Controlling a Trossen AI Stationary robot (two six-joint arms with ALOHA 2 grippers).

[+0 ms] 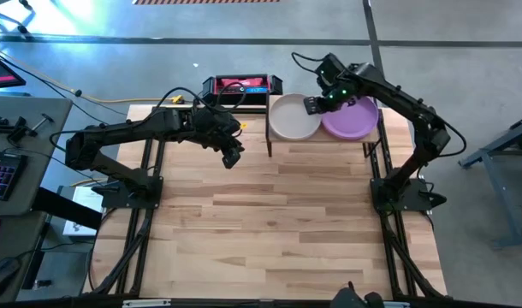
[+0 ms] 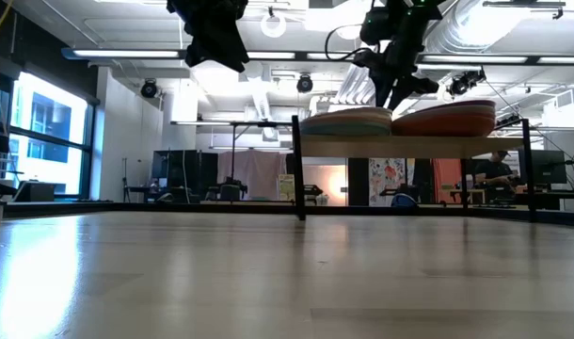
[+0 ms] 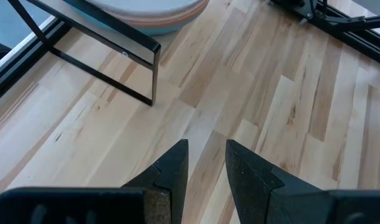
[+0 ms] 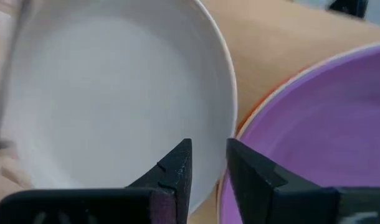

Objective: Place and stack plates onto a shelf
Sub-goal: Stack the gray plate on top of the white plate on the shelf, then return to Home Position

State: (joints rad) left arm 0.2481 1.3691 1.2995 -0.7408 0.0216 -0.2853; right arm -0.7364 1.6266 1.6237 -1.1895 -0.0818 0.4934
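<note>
Two plate stacks rest on the shelf (image 1: 329, 140) at the table's far edge. A cream plate (image 1: 293, 118) tops the left stack and a purple plate (image 1: 353, 120) tops the right one. In the low view both stacks (image 2: 346, 121) (image 2: 447, 118) sit flat on the shelf board (image 2: 414, 139). My right gripper (image 1: 317, 104) hovers above where the two stacks meet, open by a narrow gap (image 4: 207, 149), over the cream plate's rim (image 4: 224, 93) beside the purple plate (image 4: 314, 124). An orange rim (image 4: 257, 113) shows under the purple one. My left gripper (image 1: 231, 154) hangs left of the shelf, narrowly open (image 3: 207, 149), holding nothing.
A red and black box (image 1: 240, 85) sits at the far edge, left of the shelf. The shelf's black leg (image 3: 154, 74) stands ahead of my left gripper. Black arm-base rails run along the table's left (image 1: 145, 214) and right (image 1: 389, 222) sides. Bare wood (image 1: 269, 222) lies between them.
</note>
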